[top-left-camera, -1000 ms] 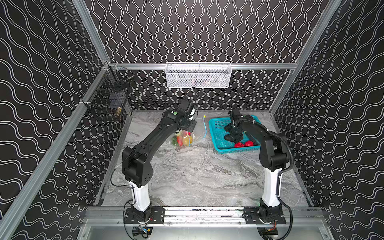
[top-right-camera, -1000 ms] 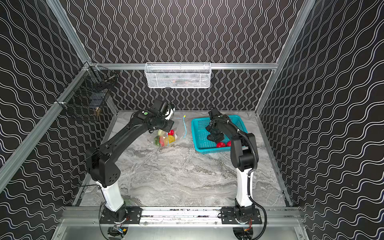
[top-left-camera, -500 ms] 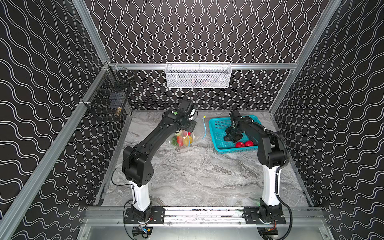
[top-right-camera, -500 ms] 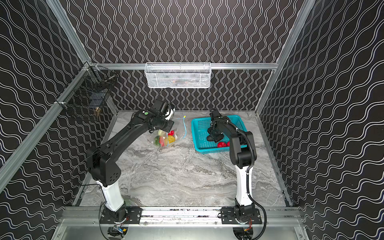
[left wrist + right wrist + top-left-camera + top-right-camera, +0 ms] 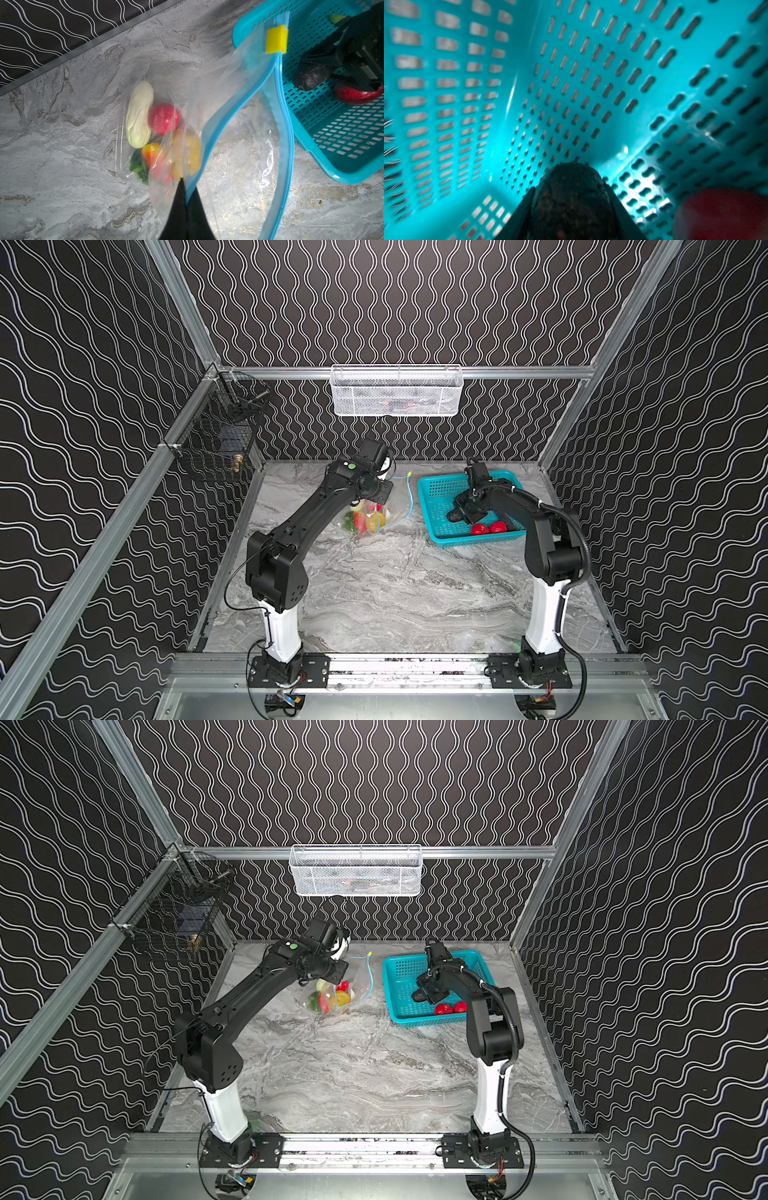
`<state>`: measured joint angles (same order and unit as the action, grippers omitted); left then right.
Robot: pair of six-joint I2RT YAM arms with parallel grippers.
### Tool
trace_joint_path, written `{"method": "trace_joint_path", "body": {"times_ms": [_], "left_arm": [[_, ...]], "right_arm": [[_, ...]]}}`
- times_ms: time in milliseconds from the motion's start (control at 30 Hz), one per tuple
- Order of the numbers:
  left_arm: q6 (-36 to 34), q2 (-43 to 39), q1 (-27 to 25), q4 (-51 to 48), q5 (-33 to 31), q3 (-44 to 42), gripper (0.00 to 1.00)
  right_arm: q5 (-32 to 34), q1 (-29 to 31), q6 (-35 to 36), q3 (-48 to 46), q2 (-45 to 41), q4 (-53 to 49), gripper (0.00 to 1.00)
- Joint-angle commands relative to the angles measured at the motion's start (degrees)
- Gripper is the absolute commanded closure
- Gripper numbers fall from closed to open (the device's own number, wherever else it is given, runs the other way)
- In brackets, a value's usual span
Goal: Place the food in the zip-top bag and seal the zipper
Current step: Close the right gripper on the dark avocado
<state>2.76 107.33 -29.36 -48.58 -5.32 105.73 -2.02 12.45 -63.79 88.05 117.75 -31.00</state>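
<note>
Walls: black, with white wavy lines.
Desk: grey marble pattern.
Frame: silver metal rails.
Back: white wire basket.
Left side: black wire basket.

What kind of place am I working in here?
Likely an enclosed robot test cell, not a kitchen: black wavy-patterned walls on an aluminium frame, two arms bolted to a front rail, a marble-look tabletop.

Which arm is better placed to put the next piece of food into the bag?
Right. The right gripper has the dark fruit between its fingers in the basket. The left gripper is busy: it pinches the bag at its rim, holding the mouth open.
</note>
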Motion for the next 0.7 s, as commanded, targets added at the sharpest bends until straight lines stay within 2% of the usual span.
{"method": "trace_joint_path", "body": {"times_ms": [0,200,433,667], "left_arm": [[-0.16,-0.19,0.12,0.73,0.25,0.00,1.00],[-0.07,-0.09,0.08,0.48,0.49,0.45,1.00],[0.00,-0.19,0.07,0.55,0.35,0.36,1.00],[0.17,-0.18,0.09,0.59,0.86,0.32,1.00]], "right_arm": [[-1.07,-0.09,-0.02,-2.03,-2.36,4.85,0.53],[-3.93,-2.59,1.04,-7.09,-6.90,12.26,0.51],[-7.11,-2.69,0.51,-13.06,-11.59,19.58,0.52],[-4.82,-2.52,-2.48,-21.27,-17.54,26.81,0.52]]}}
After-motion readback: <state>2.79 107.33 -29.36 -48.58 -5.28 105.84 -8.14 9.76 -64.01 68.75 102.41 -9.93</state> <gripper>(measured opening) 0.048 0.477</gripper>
